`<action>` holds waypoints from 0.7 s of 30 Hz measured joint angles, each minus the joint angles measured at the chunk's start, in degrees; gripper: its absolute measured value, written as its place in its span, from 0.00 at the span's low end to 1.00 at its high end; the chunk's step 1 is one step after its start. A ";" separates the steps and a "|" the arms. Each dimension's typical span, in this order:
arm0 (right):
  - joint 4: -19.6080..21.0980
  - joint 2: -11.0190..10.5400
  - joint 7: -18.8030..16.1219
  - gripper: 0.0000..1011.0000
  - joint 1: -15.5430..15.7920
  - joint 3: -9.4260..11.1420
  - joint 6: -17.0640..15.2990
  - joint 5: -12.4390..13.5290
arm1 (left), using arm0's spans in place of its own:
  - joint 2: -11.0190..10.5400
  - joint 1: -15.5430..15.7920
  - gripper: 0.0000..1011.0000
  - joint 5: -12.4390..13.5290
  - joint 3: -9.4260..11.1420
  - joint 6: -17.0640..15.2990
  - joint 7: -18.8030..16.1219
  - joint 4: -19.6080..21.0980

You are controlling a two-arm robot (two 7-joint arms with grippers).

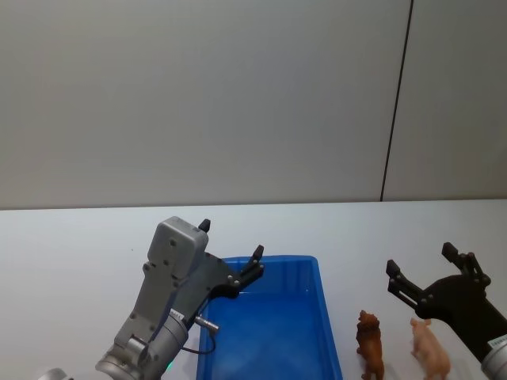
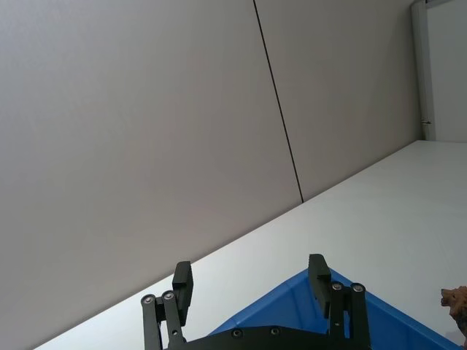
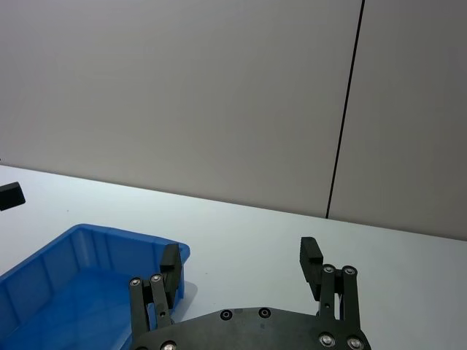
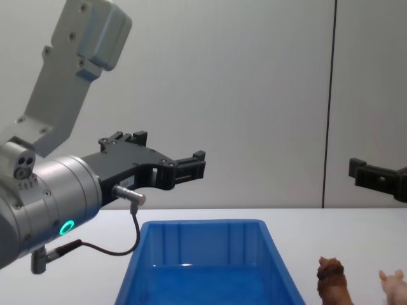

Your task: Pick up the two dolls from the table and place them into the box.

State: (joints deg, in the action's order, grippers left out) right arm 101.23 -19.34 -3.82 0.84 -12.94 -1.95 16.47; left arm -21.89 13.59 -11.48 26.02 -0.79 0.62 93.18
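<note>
— White table (image 1: 63, 245) against a grey panel wall (image 1: 238, 95): state the positions.

— The box (image 1: 273, 328) sits at 6 o'clock in the head view. The brown doll (image 1: 370, 346) stands just beside the box, at its 3 o'clock. The pink doll (image 1: 429, 348) stands near the brown one, again at 3 o'clock. Both are upright on the table, and neither is in the box. The left gripper (image 1: 231, 239) hovers over the box's 11 o'clock corner, fingers spread wide, holding nothing. The right gripper (image 1: 421, 257) hangs at 12 o'clock of the dolls, also spread wide and empty.

— Failure modes?

— Four, by judgement.
1. The dolls stand close together, so a wide-open gripper lowered on either one may knock over its neighbour.
2. The brown doll is near the box wall, so a finger on that side may strike the rim.
3. The figures are small and upright, so an off-centre closure is likely to tip one instead of gripping it.
4. The left gripper over the box could obstruct the right arm at release.

— Limits of visibility?

— The head view cuts the dolls' legs and the box's 6 o'clock rim at its lower edge. The chest view cuts the pink doll at the frame edge. The right gripper is well above the table.
</note>
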 joint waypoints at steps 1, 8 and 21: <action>0.00 0.00 0.00 0.99 0.00 0.00 0.00 0.00 | 0.00 0.00 0.99 0.00 0.00 0.00 0.00 0.00; 0.00 -0.01 -0.04 0.99 0.00 0.00 0.00 0.00 | 0.00 0.00 0.99 0.00 0.00 0.00 0.00 0.00; -0.99 -1.32 -2.64 0.99 0.40 0.60 -1.81 0.06 | 0.00 0.00 0.99 0.00 0.00 0.00 0.00 0.00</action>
State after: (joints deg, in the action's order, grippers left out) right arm 100.24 -20.66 -6.47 1.24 -12.34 -3.77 16.53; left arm -21.89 13.59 -11.48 26.02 -0.79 0.62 93.18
